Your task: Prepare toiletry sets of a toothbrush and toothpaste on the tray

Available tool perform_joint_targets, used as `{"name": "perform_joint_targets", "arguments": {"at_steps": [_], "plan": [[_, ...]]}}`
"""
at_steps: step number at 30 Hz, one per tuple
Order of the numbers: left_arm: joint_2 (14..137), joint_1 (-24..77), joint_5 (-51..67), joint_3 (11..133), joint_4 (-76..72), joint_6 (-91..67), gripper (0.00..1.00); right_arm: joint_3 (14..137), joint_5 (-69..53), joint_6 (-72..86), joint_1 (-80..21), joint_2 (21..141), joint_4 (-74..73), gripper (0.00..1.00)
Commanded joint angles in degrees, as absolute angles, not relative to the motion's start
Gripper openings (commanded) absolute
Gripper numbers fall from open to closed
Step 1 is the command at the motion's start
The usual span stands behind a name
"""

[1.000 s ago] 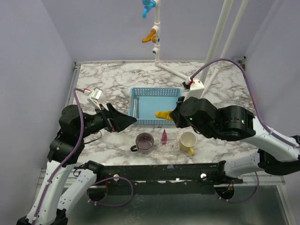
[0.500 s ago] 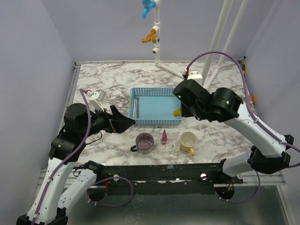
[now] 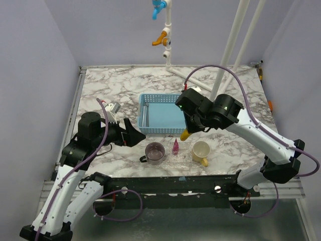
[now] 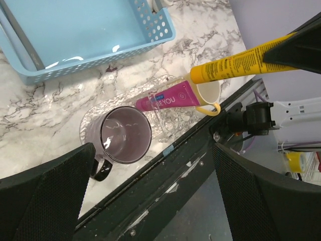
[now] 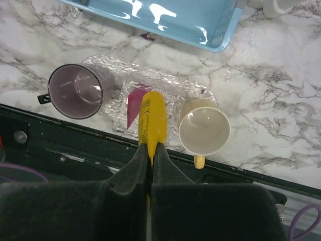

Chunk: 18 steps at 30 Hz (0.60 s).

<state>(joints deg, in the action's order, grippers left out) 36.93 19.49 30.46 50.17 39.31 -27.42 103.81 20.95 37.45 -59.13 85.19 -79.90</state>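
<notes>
My right gripper (image 3: 188, 129) (image 5: 150, 150) is shut on the flat end of the yellow toothpaste tube (image 3: 185, 134) (image 5: 153, 116) (image 4: 235, 63). It holds the tube cap-down above the clear tray (image 3: 184, 157) (image 5: 173, 80) (image 4: 128, 93). The pink toothpaste tube (image 3: 175, 146) (image 5: 133, 103) (image 4: 168, 99) stands on the tray, just left of the yellow one. My left gripper (image 3: 136, 135) (image 4: 158, 201) is open and empty, hovering left of the tray. A thin grey stick (image 3: 144, 114) (image 4: 22, 37) lies along the basket's left wall; I cannot tell if it is a toothbrush.
A purple mug (image 3: 155, 151) (image 4: 125, 134) (image 5: 75, 90) stands on the tray's left end and a cream-yellow mug (image 3: 201, 150) (image 5: 204, 130) on its right end. The light-blue mesh basket (image 3: 163, 98) (image 5: 220, 37) sits just behind. The table's black front rail (image 3: 170, 183) runs close below.
My right arm swung the yellow tube from the basket's right side toward the near edge, over the tray. My left arm shifted slightly nearer and stayed open.
</notes>
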Motion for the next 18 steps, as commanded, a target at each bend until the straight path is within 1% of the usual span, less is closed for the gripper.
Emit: {"name": "perform_joint_targets", "arguments": {"at_steps": [1,11,18], "plan": [[36.4,19.2,31.9,48.5,38.8,-25.4,0.99,101.0,17.5,37.9,-58.7,84.9,-81.3,0.01],[35.3,19.2,30.9,45.7,37.3,-25.7,0.99,93.3,15.0,38.9,-58.7,83.7,-77.5,0.01],[34.7,19.2,30.1,43.6,36.3,-25.9,0.99,89.7,16.0,39.9,-58.7,83.0,-73.0,0.01]]}}
